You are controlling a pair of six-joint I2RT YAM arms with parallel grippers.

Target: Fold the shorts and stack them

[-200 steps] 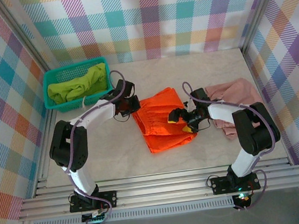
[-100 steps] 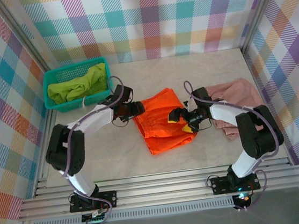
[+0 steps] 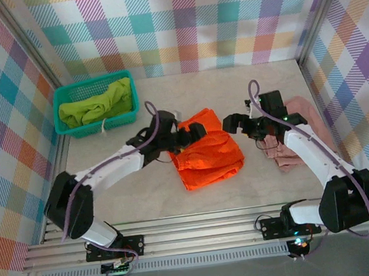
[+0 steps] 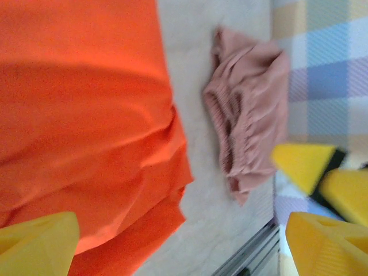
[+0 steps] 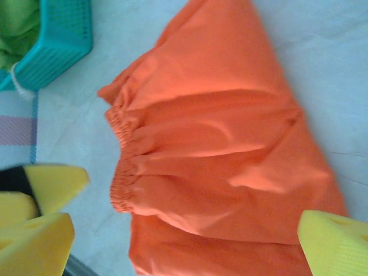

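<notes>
The orange shorts (image 3: pixel 207 157) lie folded in the middle of the table (image 3: pixel 131 197). Just behind them, the left hand (image 3: pixel 193 134) and right hand (image 3: pixel 235 123) hang open, holding nothing. The pink shorts (image 3: pixel 308 114) are closest to the right hand. Green shorts (image 3: pixel 97 104) sit in the far basket (image 3: pixel 84 131).

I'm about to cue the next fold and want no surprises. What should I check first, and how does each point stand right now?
1. Left gripper empty, fingers open: ok.
2. Right gripper empty, fingers open: ok.
3. Both grippers apart from each other: ok, a gap shows in the top view.
4. Orange shorts folded on the table: ok, lying flat, edges slightly uneven.
5. Pink shorts folded: not ok, bunched at the table's right side.
6. Green shorts out of the basket: not ok, heaped inside it.
</notes>
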